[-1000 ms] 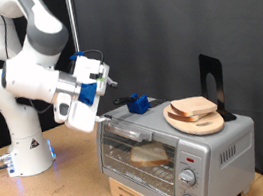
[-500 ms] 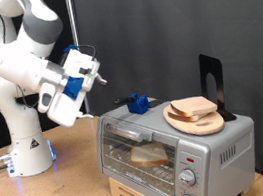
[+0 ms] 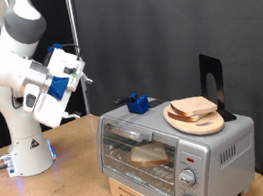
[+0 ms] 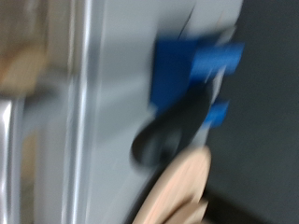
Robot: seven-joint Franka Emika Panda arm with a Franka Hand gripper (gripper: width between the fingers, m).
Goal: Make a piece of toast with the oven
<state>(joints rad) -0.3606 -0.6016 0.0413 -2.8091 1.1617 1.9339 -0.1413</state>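
Exterior view: the tool (image 3: 85,77) hangs raised in open air, well left of the boxy silver-grey oven (image 3: 176,151); it is open. Behind the oven's closed glass door, the pale piece of toast (image 3: 149,156) lies on the wire rack. A round wooden plate (image 3: 195,120) with more slices rests on the oven's flat top.
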